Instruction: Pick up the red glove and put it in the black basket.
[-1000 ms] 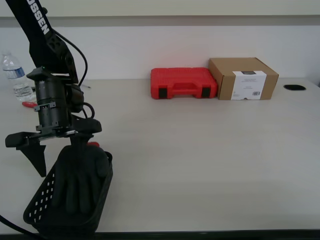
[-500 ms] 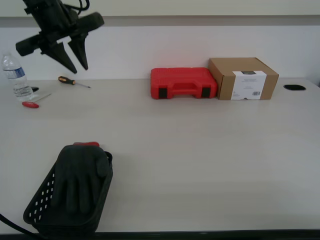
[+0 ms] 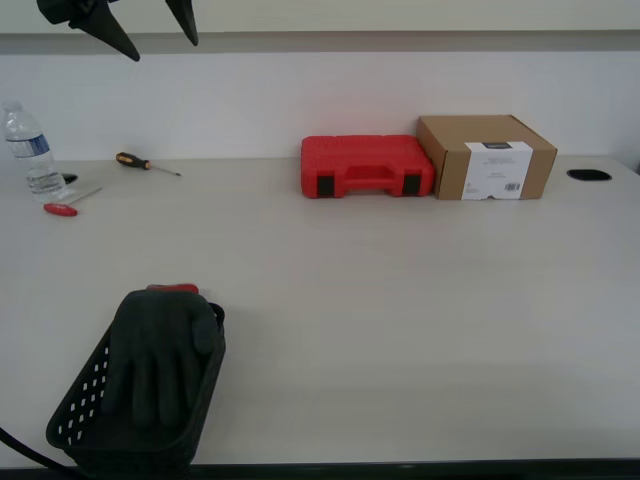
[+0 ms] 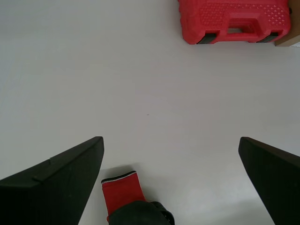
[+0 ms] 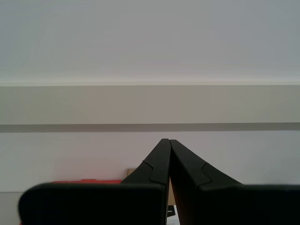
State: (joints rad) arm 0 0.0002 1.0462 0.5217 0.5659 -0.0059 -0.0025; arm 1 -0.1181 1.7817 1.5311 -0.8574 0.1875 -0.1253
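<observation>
The red glove [image 3: 155, 355] lies palm-down in the black basket [image 3: 75, 412] at the table's front, on the exterior view's left. Its dark fingers point toward the front edge and its red cuff [image 3: 172, 289] hangs over the basket's far rim. My first gripper [image 3: 163, 50] is open and empty, high above the table at the top of the exterior view's left. In the first wrist view [image 4: 171, 140] the jaws stand wide apart, with the glove's cuff [image 4: 119, 190] far below. My second gripper [image 5: 166, 140] is shut, empty, and faces the wall.
A red tool case [image 3: 367, 166] and a cardboard box [image 3: 487, 157] stand at the back by the wall. A water bottle [image 3: 30, 150], an orange-handled screwdriver [image 3: 145, 162] and a red-handled screwdriver [image 3: 65, 207] lie at the back on the exterior view's left.
My first gripper has risen, open, from just above the basket to the top of the exterior view. The glove stays in the basket.
</observation>
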